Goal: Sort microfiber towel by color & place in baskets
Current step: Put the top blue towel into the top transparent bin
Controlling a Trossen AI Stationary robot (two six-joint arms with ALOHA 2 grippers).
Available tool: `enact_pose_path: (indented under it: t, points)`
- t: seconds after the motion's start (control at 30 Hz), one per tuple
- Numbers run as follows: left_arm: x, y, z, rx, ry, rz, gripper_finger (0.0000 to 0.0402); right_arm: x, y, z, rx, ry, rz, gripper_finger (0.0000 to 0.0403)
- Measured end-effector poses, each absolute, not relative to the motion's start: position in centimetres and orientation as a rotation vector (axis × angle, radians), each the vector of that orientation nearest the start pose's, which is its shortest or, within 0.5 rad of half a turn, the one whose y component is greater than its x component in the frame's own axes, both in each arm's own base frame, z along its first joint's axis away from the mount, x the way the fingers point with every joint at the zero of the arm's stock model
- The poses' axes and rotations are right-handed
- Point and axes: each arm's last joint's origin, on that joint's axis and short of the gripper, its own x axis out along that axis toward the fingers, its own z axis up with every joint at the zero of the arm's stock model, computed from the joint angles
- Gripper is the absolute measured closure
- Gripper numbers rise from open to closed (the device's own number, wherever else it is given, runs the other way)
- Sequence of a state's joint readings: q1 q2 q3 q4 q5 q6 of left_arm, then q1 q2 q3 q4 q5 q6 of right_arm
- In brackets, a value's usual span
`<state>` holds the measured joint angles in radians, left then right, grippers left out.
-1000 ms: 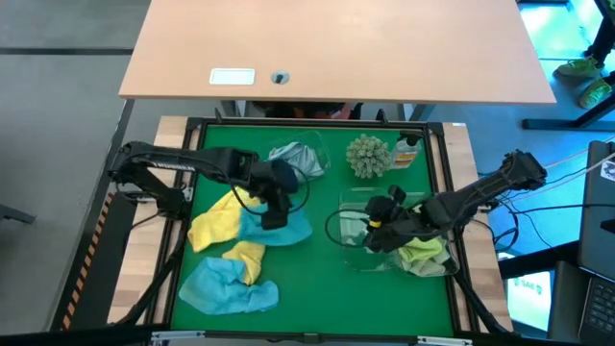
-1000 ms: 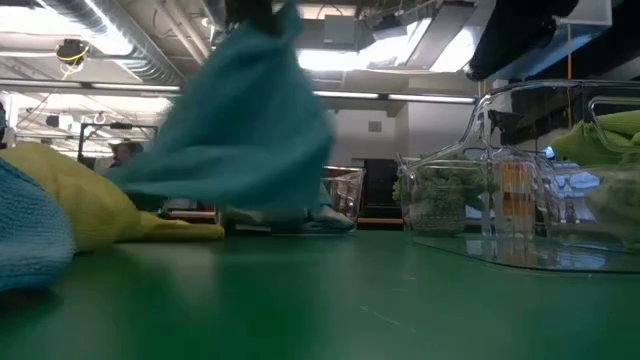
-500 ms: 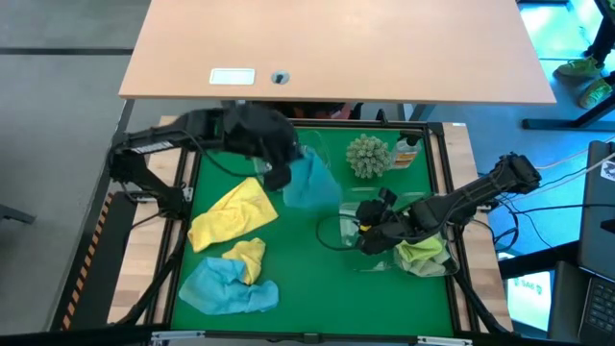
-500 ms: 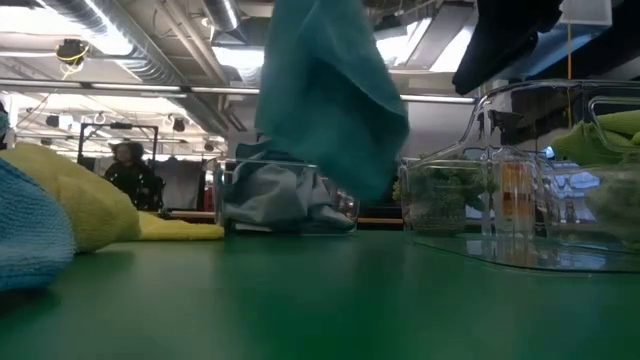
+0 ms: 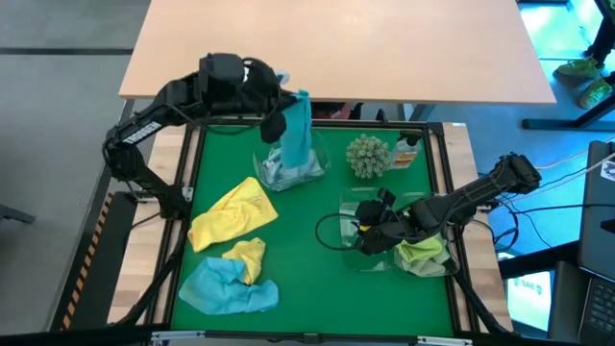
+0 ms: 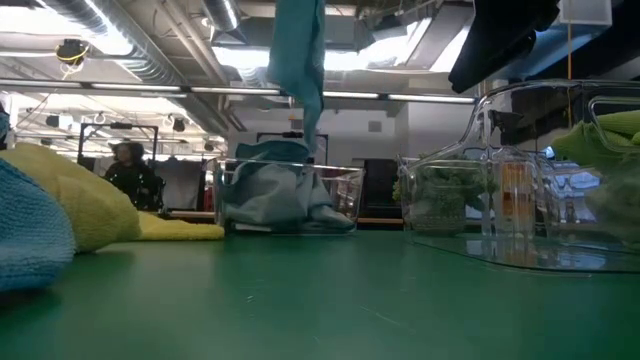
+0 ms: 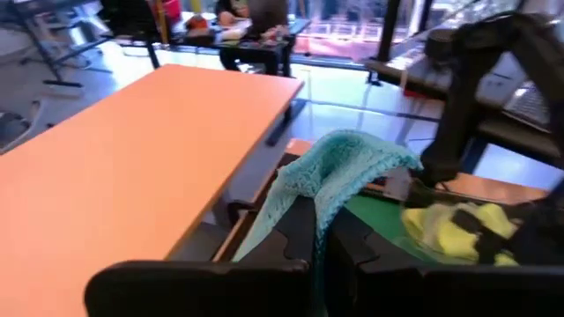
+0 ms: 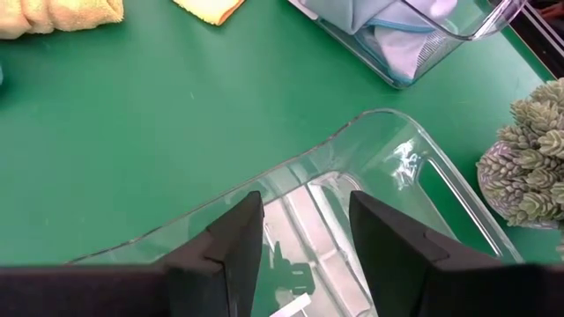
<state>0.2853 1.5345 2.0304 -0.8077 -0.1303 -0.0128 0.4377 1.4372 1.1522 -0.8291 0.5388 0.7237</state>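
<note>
Green mat over the bench top, framed in black, with pale wood strips along both sides. Beyond the far edge, a bare tan desk with a small white card lying on it; printing on the card too small to read. Behind the bench in the low view, a wide hall with ceiling pipes and strip lights, and a person far back on the left.

On the left half of the mat, three towels lying loose: a light blue towel nearest the front edge, a small yellow towel touching it, and a larger yellow towel just behind. Left end effector raised above the far rim, pinching a teal-blue towel that hangs straight down toward the far basket. Pale grey-blue cloth already bunched inside that basket. In the left wrist view, the same towel draped over the dark fingers.

Right of centre, a spiky grey-green ball and an orange-labelled bottle side by side near the far edge; label on the bottle unreadable. Nearer the front, two more clear baskets, making three in all: the middle basket, and the right basket holding a lime green towel. Right end effector low over the middle basket, fingers spread, nothing between them.
</note>
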Motion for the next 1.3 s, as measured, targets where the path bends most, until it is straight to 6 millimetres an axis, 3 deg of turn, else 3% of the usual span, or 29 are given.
enact_pose_path:
  t: [0.27, 0.4, 0.77, 1.0, 1.3]
  points:
    - [26.9, 9.2, 49.5, -0.062, 0.444, 0.419, 0.0401, 25.8, 10.4, 27.1, 0.142, 0.878, -0.428, 0.0233]
    - [27.2, 9.4, 47.8, -0.063, 0.538, 0.449, 0.0402, 25.8, 10.4, 27.1, 0.143, 0.876, -0.428, 0.0233]
    - [29.5, 11.6, 38.4, -0.100, 0.787, 0.486, 0.0401, 25.8, 10.4, 27.1, 0.146, 0.873, -0.426, 0.0233]
    - [29.5, 12.7, 32.1, -0.131, 0.903, 0.510, 0.0401, 25.8, 10.4, 27.1, 0.146, 0.873, -0.426, 0.0233]
    - [28.9, 12.5, 24.4, -0.170, 0.959, 0.510, 0.0401, 25.8, 10.4, 27.1, 0.146, 0.873, -0.425, 0.0233]
